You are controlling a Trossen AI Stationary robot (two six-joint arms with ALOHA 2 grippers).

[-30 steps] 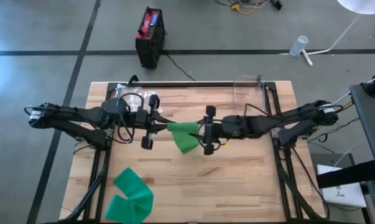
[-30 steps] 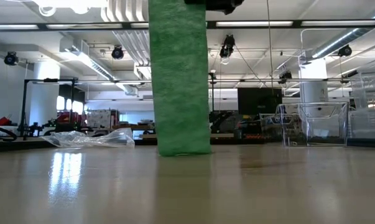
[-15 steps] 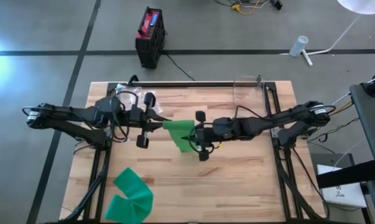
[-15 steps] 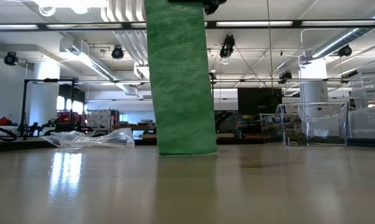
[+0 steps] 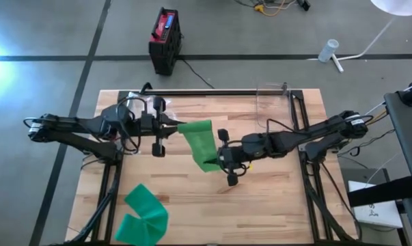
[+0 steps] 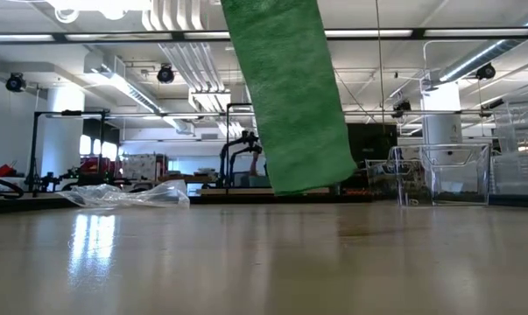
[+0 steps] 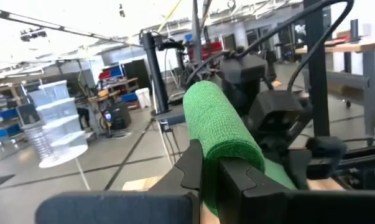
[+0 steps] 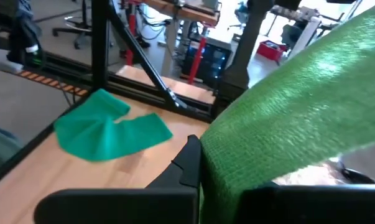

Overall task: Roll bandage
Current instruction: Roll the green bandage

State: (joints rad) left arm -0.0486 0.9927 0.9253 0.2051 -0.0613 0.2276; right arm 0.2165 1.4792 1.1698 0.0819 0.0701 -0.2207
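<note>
At frame centre, above the worktop (image 5: 260,198), the bandage (image 5: 200,142) is now clamped by both the left claw (image 5: 166,128) and the newly clenched right claw (image 5: 223,160), its tail lifted, ready for rolling.

green bandage (image 8: 287,124) between dark fingers (image 8: 188,163) | folded green piece (image 8: 109,132) (on table)

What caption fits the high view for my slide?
Both grippers, left and right, hold a green bandage stretched between them above the table.
</note>
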